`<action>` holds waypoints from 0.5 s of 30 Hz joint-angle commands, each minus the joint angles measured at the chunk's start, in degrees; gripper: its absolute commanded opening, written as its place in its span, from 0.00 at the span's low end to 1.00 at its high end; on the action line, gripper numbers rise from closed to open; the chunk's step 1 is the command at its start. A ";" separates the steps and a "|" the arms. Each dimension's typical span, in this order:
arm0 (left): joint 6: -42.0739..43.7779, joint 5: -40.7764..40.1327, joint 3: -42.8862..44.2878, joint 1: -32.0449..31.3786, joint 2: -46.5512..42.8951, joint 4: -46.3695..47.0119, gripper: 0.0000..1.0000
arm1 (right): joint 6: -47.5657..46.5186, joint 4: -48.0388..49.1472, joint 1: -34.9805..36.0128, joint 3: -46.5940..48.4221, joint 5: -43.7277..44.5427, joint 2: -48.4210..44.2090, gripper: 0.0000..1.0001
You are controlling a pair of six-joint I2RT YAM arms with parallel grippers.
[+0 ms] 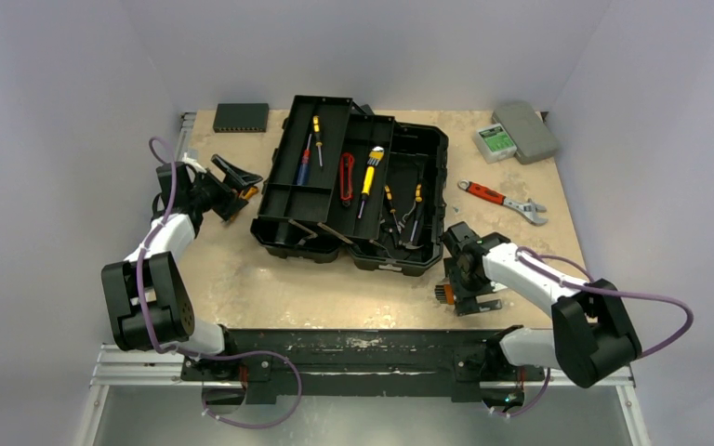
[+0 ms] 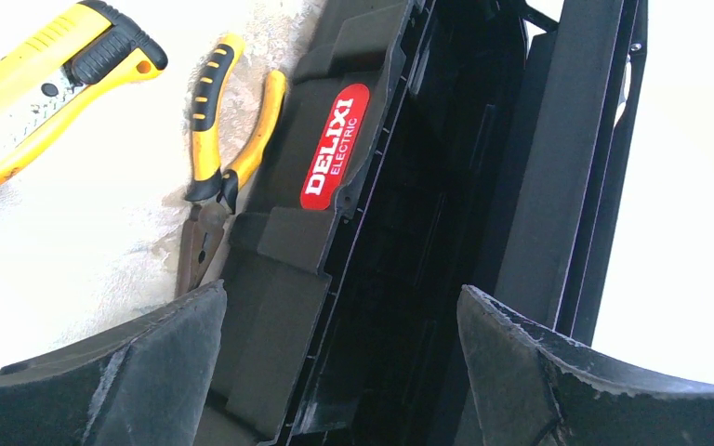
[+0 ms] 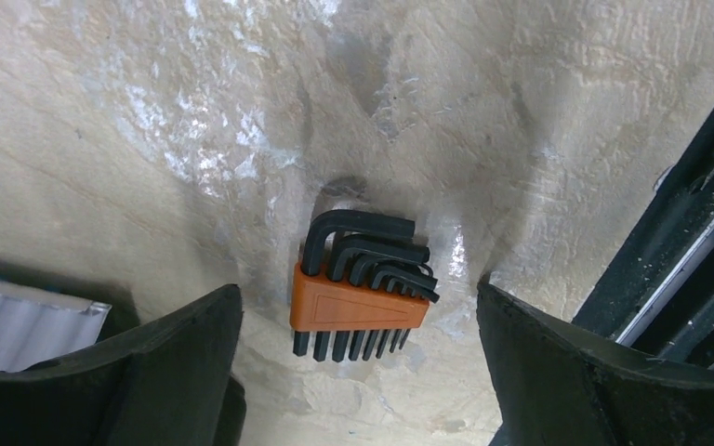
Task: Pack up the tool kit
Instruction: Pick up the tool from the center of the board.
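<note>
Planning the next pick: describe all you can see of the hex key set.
The hex key set is a graded row of black L-shaped metal keys in an orange plastic holder, bent ends fanned on one side, straight ends poking out the other. It lies flat on the table, near the toolbox but apart from it. No finger touches it; the open right end effector hangs over it.

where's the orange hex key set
The hex key set lies on the table off the near right corner of the toolbox, directly under the open right claw, centred in the right wrist view.
</note>
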 commanded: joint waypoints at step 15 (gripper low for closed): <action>0.30 0.10 -0.46 -0.40 -1.94 2.99 0.91 | 2.56 -5.70 -0.13 3.88 6.36 4.71 0.35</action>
